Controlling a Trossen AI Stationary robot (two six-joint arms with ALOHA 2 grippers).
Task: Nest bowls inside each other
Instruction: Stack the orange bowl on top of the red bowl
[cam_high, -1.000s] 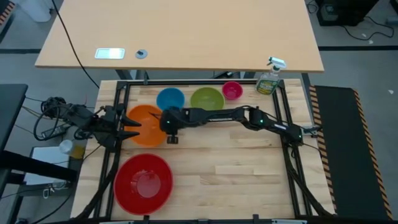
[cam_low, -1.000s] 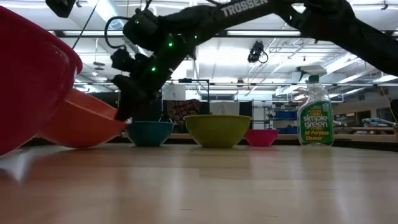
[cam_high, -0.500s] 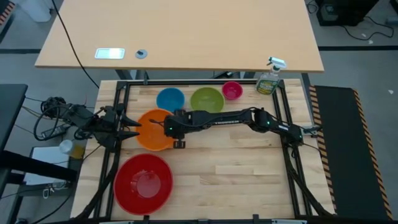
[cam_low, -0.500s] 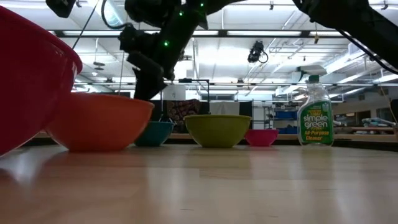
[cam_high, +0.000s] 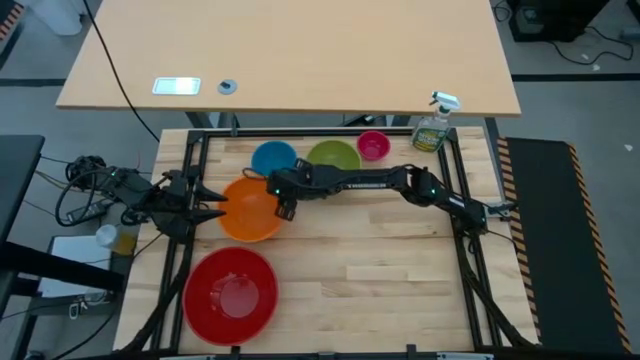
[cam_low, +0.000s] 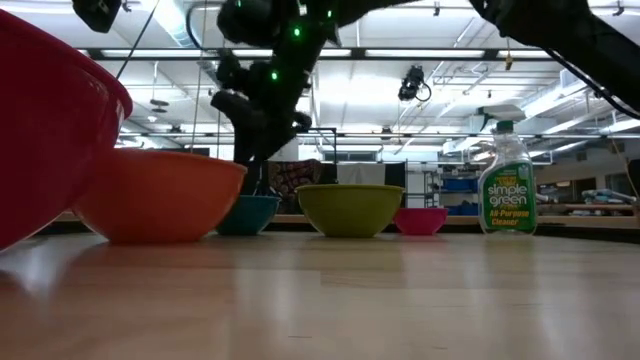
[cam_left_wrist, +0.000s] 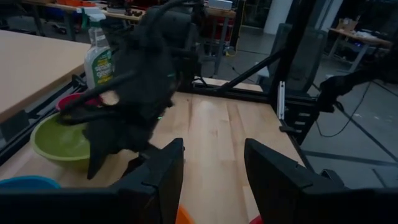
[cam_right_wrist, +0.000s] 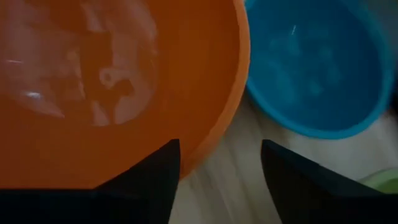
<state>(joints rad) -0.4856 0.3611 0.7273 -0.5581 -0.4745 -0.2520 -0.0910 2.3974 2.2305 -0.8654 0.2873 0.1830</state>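
The orange bowl (cam_high: 245, 210) stands level on its base at the table's left. My right gripper (cam_high: 284, 207) hovers open over the bowl's right rim (cam_right_wrist: 214, 134), with one finger above the inside and one above the outside, touching nothing. The red bowl (cam_high: 232, 292) sits near the front left. The blue bowl (cam_high: 274, 158), the green bowl (cam_high: 333, 158) and the pink bowl (cam_high: 373, 145) stand in a row along the far edge. My left gripper (cam_high: 212, 203) waits open at the table's left edge, pointing level at the orange bowl's left side.
A spray bottle of green cleaner (cam_high: 432, 128) stands at the far right corner. A black frame (cam_high: 190, 150) runs around the table top. Bare wood (cam_high: 380, 270) lies across the middle and the near right.
The orange bowl was held tilted by my right gripper. It has come down level on its base, a little farther toward the table's right. My right gripper has then let go of the rim, risen above it and drawn toward the far edge, rolling at the wrist.
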